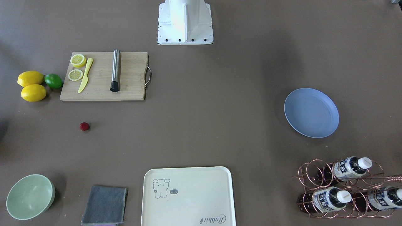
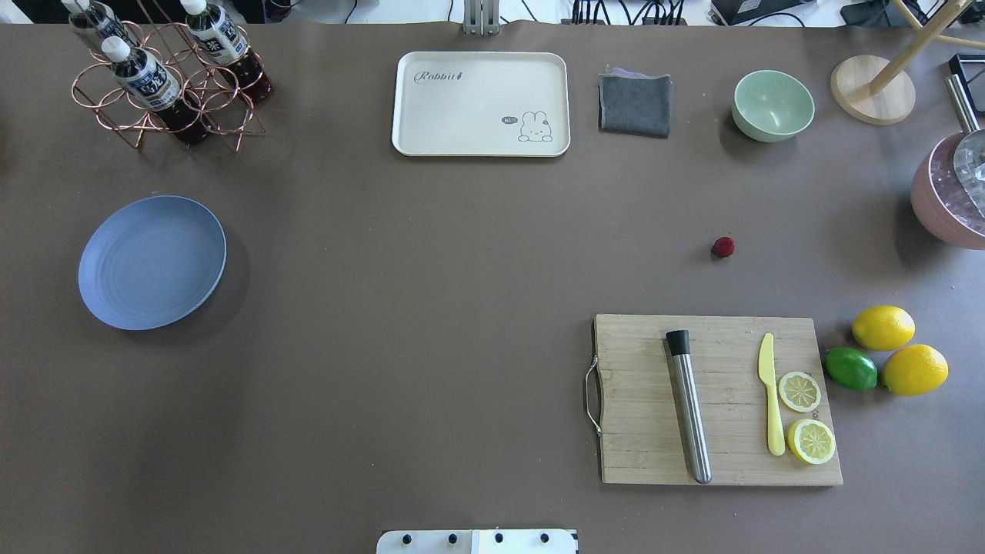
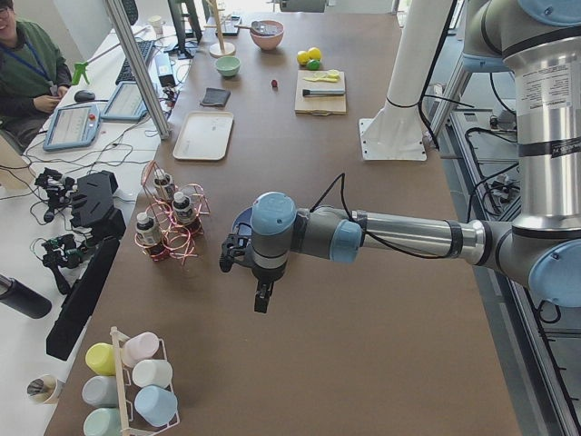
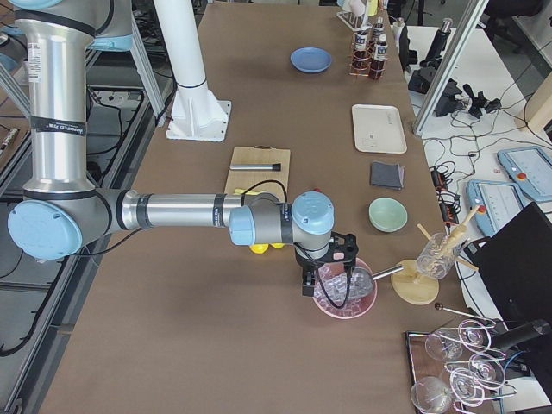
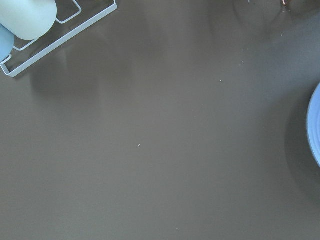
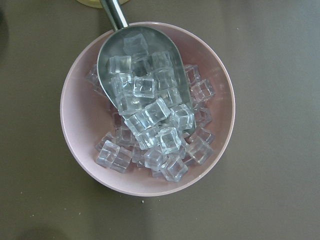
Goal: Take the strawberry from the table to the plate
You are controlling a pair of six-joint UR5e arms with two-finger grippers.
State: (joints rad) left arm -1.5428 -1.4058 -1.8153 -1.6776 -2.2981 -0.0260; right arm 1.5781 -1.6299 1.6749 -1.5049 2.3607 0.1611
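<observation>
plate [image 5: 316, 125] cropped in wrist view, tray [image 1: 188, 194] cropped

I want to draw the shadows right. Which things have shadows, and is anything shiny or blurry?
Overhead view: the plate throws a soft shadow to its right. Front-facing view: the strawberry has a tiny shadow on its right. Right wrist view: the ice cubes and scoop glint; nothing looks blurry.

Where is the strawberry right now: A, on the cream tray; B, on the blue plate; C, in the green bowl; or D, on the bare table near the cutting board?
D: the strawberry lies on the bare table, apart from the wooden cutting board; the blue plate holds nothing.
</observation>
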